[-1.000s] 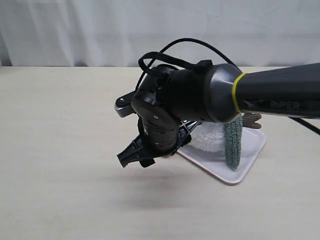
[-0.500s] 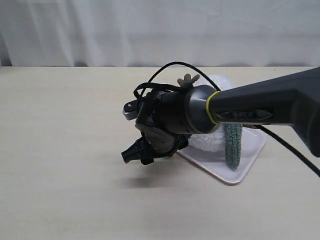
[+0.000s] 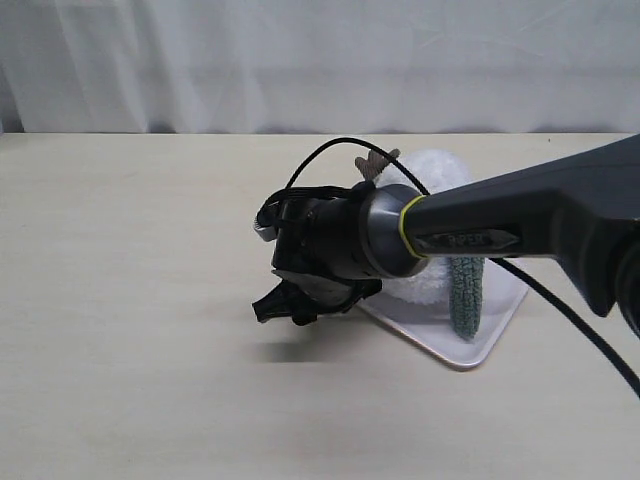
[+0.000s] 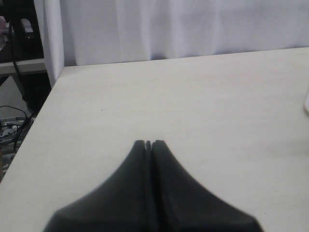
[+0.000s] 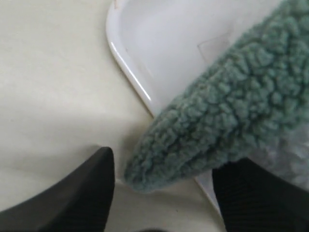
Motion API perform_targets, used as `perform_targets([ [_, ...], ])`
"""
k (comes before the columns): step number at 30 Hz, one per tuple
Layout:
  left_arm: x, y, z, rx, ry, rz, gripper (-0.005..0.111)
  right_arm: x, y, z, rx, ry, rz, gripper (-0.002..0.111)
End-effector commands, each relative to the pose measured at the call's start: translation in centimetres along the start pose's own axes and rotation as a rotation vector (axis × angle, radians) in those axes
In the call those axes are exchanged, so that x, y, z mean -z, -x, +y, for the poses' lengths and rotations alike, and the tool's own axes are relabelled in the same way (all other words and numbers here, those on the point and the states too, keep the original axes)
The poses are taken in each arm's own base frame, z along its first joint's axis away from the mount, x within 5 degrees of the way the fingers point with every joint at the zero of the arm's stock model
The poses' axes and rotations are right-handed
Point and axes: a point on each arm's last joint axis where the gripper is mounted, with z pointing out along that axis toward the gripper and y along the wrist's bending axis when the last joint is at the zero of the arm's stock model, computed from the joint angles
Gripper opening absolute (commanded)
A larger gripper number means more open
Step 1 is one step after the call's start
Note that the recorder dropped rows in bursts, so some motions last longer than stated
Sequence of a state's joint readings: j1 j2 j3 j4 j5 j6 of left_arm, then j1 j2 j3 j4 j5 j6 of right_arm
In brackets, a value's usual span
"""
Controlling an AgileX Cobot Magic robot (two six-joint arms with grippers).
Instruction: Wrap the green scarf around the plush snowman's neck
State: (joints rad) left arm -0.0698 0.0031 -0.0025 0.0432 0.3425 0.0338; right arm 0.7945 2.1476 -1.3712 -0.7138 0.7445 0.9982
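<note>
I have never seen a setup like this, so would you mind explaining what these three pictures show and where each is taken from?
This is a two-armed robot at a table. The wide picture comes from a camera off the arms: the right gripper reaches across in front of a white tray, where the plush snowman sits with the green scarf hanging down it. The other two come from cameras on the wrists. The left gripper is shut, holding nothing. The right one's jaws stand open with a scarf end between them, apparently not pinched.
</note>
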Motion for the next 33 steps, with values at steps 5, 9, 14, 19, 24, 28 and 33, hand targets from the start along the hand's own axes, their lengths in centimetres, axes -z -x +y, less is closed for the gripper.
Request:
perform_targets([
  [5, 0.0, 0.0, 0.0, -0.003, -0.007, -0.013, 0.0, 0.0, 0.4, -0.5, 0.044, -0.039, -0.046, 0.018],
  [9, 0.0, 0.0, 0.0, -0.003, -0.007, -0.013, 0.0, 0.0, 0.4, -0.7, 0.07, -0.06, -0.045, 0.004],
  [14, 0.0, 0.0, 0.0, -0.003, -0.007, -0.013, 0.0, 0.8, 0.7, -1.1, 0.104, -0.074, -0.049, 0.004],
  [19, 0.0, 0.0, 0.0, -0.003, -0.007, -0.013, 0.0, 2.4, 1.3, -1.5, 0.108, -0.05, -0.072, 0.004],
  [24, 0.0, 0.0, 0.0, -0.003, -0.007, -0.013, 0.0, 4.0, 1.4, -2.4, 0.172, -0.068, -0.047, 0.004],
  [28, 0.0, 0.0, 0.0, -0.003, -0.007, -0.013, 0.0, 4.1, 0.8, -2.6, 0.254, -0.084, 0.033, 0.004],
  [33, 0.0, 0.0, 0.0, -0.003, -0.007, -0.013, 0.0, 4.2, 0.0, -3.1, 0.329, -0.117, 0.124, 0.004],
])
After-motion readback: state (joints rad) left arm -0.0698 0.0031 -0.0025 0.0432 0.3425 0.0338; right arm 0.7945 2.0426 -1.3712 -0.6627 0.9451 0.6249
